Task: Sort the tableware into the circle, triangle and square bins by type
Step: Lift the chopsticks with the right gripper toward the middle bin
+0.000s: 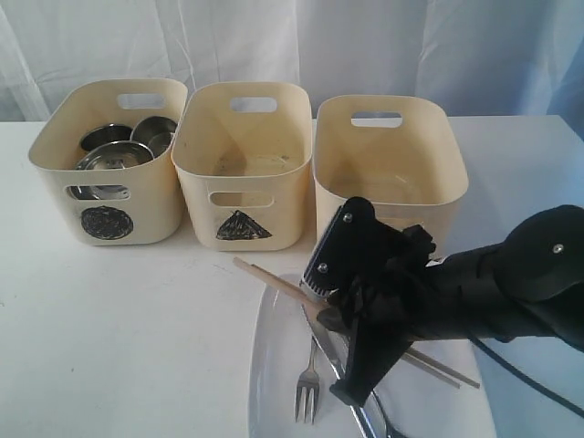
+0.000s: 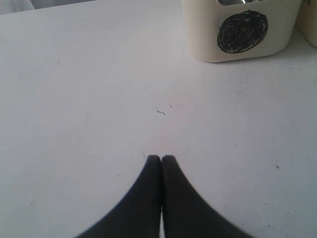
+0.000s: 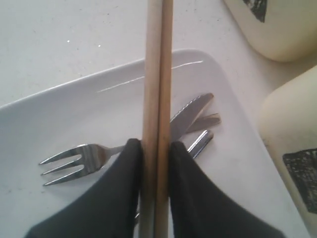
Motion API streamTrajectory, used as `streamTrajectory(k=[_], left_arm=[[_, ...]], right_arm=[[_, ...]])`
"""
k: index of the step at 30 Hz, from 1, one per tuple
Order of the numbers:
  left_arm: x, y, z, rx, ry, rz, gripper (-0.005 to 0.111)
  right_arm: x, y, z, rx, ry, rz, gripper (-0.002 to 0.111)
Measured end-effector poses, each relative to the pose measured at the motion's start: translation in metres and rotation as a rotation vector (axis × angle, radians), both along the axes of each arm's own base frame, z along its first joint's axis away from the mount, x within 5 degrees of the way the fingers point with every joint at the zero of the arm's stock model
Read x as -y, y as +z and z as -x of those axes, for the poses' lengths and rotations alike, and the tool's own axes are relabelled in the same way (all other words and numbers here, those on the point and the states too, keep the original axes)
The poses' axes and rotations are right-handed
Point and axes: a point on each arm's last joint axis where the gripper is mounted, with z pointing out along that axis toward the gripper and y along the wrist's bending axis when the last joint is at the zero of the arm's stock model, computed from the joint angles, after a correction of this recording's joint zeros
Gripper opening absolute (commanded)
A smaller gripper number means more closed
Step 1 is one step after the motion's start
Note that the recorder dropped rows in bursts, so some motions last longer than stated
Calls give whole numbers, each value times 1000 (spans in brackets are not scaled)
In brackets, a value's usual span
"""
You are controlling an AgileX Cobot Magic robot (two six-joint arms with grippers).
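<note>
The cream plastic tub marked with a black scribbled circle (image 1: 155, 182) stands far left and holds a heap of round steel bowls (image 1: 114, 157). They are packed too closely to tell mugs from bowls. The cream tub with the black triangle (image 1: 274, 173) stands in the middle, just beside it. Its floor shows only faint marks, too unclear to name. The third cream tub (image 1: 383, 146) stands on the right. Its front is hidden behind the arm in the exterior view, but the right wrist view shows a black scribbled patch on it.

The large white rounded-square plate (image 1: 274, 365) lies near, in front of the middle and right tubs. On it lie a steel fork (image 1: 308, 388), tines toward the near edge, and a steel knife (image 3: 190, 111). A flat steel handle end (image 3: 210, 119) lies just beside the blade, its head hidden.

The right gripper (image 3: 157, 144) is clamped on the pair of wooden chopsticks (image 1: 274, 278), which pass over the plate and point toward the triangle tub.

The left gripper (image 2: 161, 157) has its fingers pressed together and holds nothing. It is over bare table, near the circle tub.

Everything rests on a white table (image 1: 137, 338), lightly speckled. A white curtain (image 1: 274, 46) hangs behind it, and a black cable (image 1: 529, 379) trails at the right.
</note>
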Motion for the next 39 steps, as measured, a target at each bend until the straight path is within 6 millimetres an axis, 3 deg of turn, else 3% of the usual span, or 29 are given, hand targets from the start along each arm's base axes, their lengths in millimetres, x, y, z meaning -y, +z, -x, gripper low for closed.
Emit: streamTrajectory(k=[8,22,32,39], left_arm=[[0,0,0,0,0,0,0],[0,0,0,0,0,0,0],[0,0,0,0,0,0,0],[0,0,0,0,0,0,0]], right_arm=[[2,18,-4,84,-35,-35,0],[-14,77,-35,277,-103,-156,0],[-35,100,-69,363,-132,-193,0],[-51,104,-101,438,-179,-186,0]])
